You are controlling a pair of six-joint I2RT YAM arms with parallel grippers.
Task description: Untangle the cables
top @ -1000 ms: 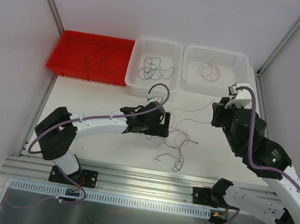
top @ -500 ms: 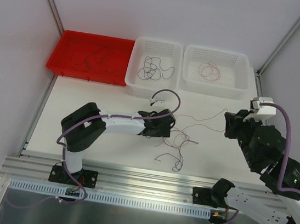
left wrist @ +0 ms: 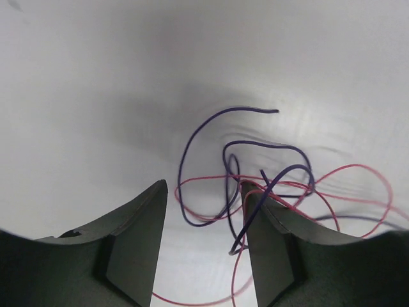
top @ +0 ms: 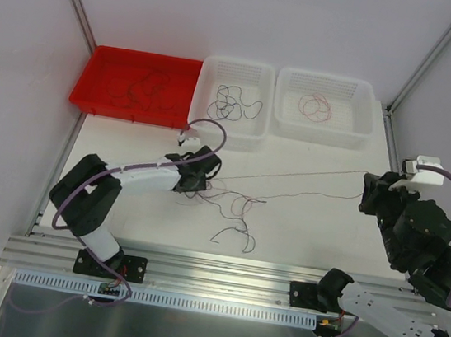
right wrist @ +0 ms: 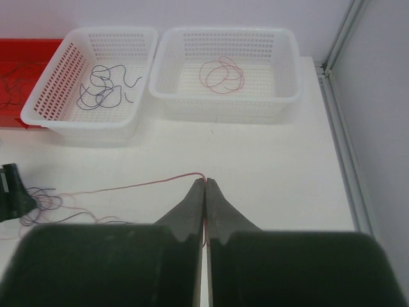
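The right pincer [right wrist: 205,183] is clenched on one thin red wire [right wrist: 137,187], which runs taut toward nine o'clock over the white table [top: 317,230] into the tangle of red and purple hair-thin cables [left wrist: 255,185]. The left pincer [left wrist: 204,192], released, sits at that tangle and is the nearer arm.

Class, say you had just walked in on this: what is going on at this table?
The right claw is shut on a thin red wire, which runs taut across the white table to a tangle of red and dark purple wires. The left claw hangs open over that tangle. At the back, a white plastic basket holds loose dark wires, and a second white basket holds loose red wires.
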